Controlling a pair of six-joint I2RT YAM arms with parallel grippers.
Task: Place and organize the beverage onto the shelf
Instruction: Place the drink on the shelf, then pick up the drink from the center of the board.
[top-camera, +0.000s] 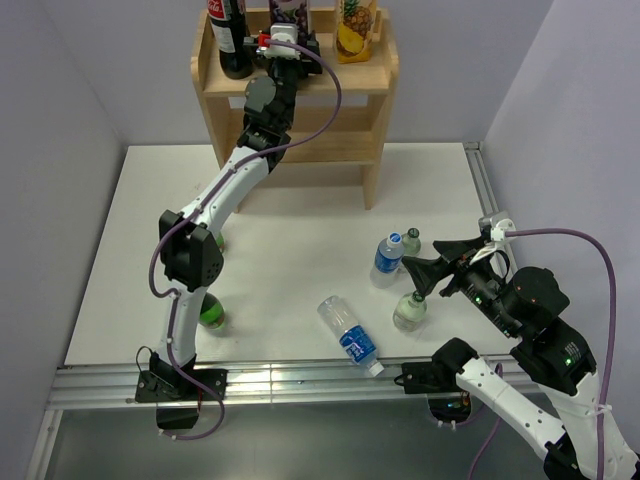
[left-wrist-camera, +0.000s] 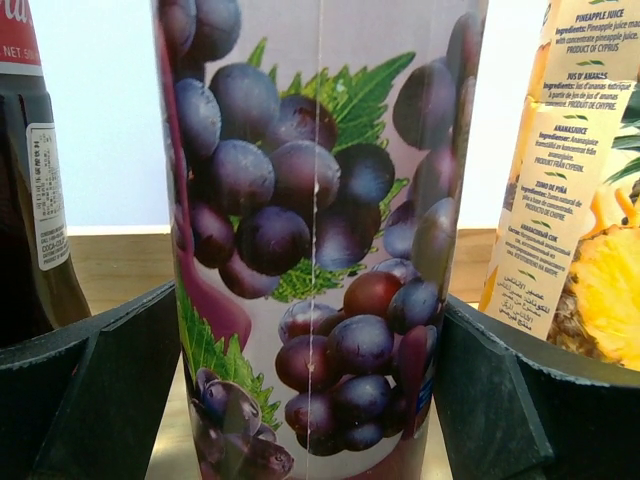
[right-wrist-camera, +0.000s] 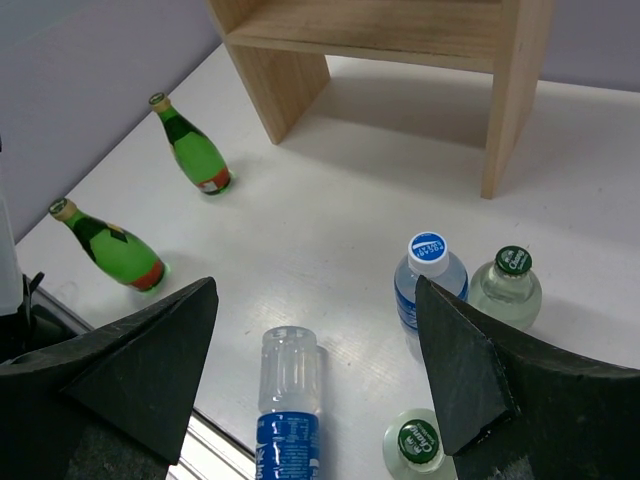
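Shelf (top-camera: 350, 78) stands at 12 o'clock on the counter (top-camera: 300, 230). Left gripper (top-camera: 288, 42) straddles the grape juice carton (left-wrist-camera: 310, 200) on the top board, between cola bottle (top-camera: 232, 40) and pineapple carton (top-camera: 356, 28). Right gripper (top-camera: 425, 258) gapes wide at 4 o'clock.

A grape juice carton (left-wrist-camera: 320, 240) stands upright between the jaws of the left gripper (left-wrist-camera: 310, 400), whose black fingers (left-wrist-camera: 90, 400) stand open on both its sides. On the left is a dark bottle (left-wrist-camera: 35, 230), on the right a pineapple juice carton (left-wrist-camera: 570, 200). All stand on the shelf (left-wrist-camera: 110, 265).
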